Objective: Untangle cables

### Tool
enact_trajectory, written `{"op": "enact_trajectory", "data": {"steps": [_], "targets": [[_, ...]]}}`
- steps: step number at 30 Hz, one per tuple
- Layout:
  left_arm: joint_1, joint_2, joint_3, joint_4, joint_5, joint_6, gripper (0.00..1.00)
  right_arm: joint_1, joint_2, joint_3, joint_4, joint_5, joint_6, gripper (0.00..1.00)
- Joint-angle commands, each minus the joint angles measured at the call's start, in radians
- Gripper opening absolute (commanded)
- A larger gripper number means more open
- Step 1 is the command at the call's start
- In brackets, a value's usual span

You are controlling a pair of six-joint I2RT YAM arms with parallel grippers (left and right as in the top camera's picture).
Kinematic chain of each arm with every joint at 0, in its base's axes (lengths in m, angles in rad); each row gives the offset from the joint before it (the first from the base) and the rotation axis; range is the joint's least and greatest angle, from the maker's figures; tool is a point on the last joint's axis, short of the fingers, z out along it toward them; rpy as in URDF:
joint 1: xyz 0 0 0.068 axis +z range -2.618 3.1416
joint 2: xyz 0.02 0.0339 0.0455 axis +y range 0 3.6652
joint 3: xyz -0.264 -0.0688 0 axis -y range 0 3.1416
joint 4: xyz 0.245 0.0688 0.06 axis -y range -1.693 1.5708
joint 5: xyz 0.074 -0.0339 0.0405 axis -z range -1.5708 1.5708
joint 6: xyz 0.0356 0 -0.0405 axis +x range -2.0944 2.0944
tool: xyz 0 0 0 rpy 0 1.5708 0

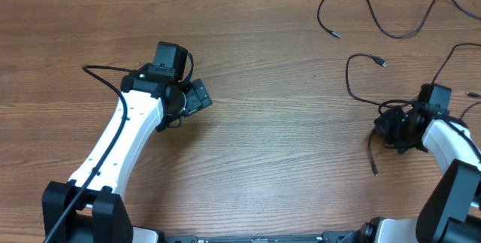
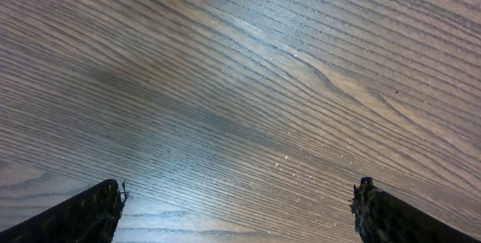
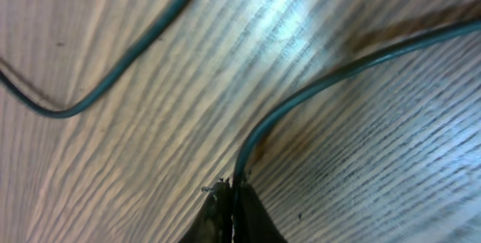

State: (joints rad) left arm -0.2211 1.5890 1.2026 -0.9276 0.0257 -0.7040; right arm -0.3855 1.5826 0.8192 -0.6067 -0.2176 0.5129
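Cable (image 3: 259,129) sits pinched in the tightly closed right claw (image 3: 229,198), while the left claw (image 2: 240,205) gapes wide, gripping nothing.

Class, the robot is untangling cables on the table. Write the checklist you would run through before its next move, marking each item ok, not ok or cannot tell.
1. The right gripper is shut on a cable: ok.
2. The left gripper is open, nothing between its fingers: ok.
3. The left gripper is near the cables: not ok, it hangs over bare table, far off.
4. The loose cable at the far edge lies apart from the bundle: ok.
5. Which strand of the bundle is gripped: cannot tell.
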Motion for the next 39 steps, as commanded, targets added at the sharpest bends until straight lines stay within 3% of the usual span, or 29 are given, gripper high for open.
{"op": "enact_trajectory", "data": {"steps": [1,5,9,15,26,36,39], "targets": [[-0.002,0.010,-0.002,-0.002,-0.007,-0.007,1.00,0.005,0.006,0.084,-0.036,0.029,-0.051,0.15],[-0.002,0.010,-0.002,-0.002,-0.007,-0.007,1.00,0.005,0.006,0.137,-0.105,0.061,-0.051,0.25],[-0.002,0.010,-0.002,-0.003,-0.007,-0.006,1.00,0.005,0.006,0.145,-0.135,0.060,-0.051,0.42],[-0.002,0.010,-0.002,-0.003,-0.007,-0.006,0.99,0.005,0.006,0.154,-0.192,0.059,-0.051,0.44],[-0.002,0.010,-0.002,-0.006,-0.006,-0.007,1.00,0.005,-0.014,0.405,-0.552,0.055,-0.096,0.47],[-0.002,0.010,-0.002,-0.006,-0.006,-0.007,1.00,0.041,-0.227,0.426,-0.697,0.036,-0.126,0.49],[-0.002,0.010,-0.002,-0.006,-0.006,-0.007,1.00,0.093,-0.312,0.425,-0.721,0.036,-0.126,0.54]]}}
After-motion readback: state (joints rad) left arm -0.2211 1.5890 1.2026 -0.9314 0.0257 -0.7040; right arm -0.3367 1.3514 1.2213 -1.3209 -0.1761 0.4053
